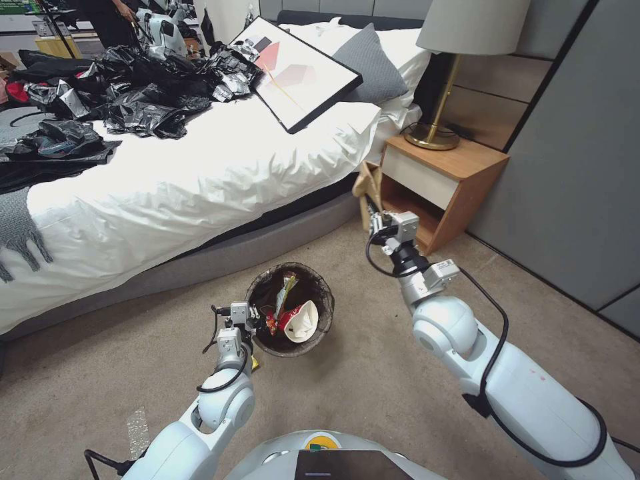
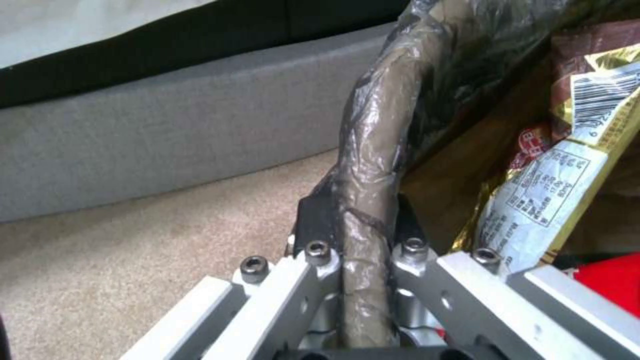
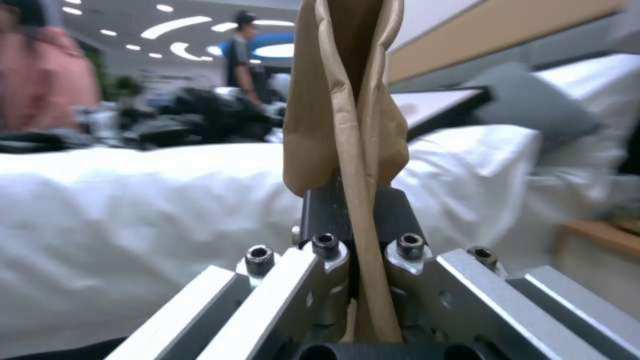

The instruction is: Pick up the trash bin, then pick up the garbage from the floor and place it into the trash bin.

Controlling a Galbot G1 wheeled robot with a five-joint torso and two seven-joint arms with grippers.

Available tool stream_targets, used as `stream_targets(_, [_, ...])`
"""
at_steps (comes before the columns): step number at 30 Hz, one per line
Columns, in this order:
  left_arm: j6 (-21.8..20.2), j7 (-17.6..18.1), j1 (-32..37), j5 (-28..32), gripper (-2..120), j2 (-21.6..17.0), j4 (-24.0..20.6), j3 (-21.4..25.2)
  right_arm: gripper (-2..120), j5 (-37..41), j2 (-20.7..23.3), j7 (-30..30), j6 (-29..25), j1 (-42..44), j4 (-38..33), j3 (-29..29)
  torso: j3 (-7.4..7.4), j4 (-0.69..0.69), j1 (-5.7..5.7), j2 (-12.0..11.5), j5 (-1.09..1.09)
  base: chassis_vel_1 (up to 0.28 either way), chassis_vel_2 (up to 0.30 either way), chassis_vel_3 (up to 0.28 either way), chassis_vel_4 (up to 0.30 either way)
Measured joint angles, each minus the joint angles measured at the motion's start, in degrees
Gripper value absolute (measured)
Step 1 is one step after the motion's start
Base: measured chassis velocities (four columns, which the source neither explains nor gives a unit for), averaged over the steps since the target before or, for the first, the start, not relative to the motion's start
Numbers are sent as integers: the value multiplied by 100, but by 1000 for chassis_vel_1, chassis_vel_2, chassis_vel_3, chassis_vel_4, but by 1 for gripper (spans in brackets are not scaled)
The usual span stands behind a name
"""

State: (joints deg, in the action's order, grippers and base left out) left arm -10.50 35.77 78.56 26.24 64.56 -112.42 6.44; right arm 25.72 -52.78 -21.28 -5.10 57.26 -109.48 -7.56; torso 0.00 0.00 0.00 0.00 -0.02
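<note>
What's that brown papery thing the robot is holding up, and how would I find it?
Find the wooden nightstand beside the bed. Just in front of it, the right gripper is shut on a flat brown paper bag, raised above the carpet. It is crumpled, plain tan paper, unlike the shiny wrappers lying in the trash bin that the left gripper holds by the rim.

I see beige carpet floor (image 1: 373,400), clear plastic scrap (image 1: 138,430) lying at seven o'clock, bed (image 1: 200,180) and nightstand (image 1: 443,187) standing at twelve to two.
</note>
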Motion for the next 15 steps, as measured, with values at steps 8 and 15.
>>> stream_targets(8, [-15, -53, 0, -15, 2, -40, -1, -80, 0, 603, 412, 427, 201, -132, -1617, 812, 0, 0, 0, 0, 2, 0, 0, 0, 0])
stream_targets(15, [-25, -69, -28, -38, 2, -26, 34, -110, 0, 814, 773, 791, 179, -361, -1937, 1627, 0, 0, 0, 0, 3, 0, 0, 0, 0])
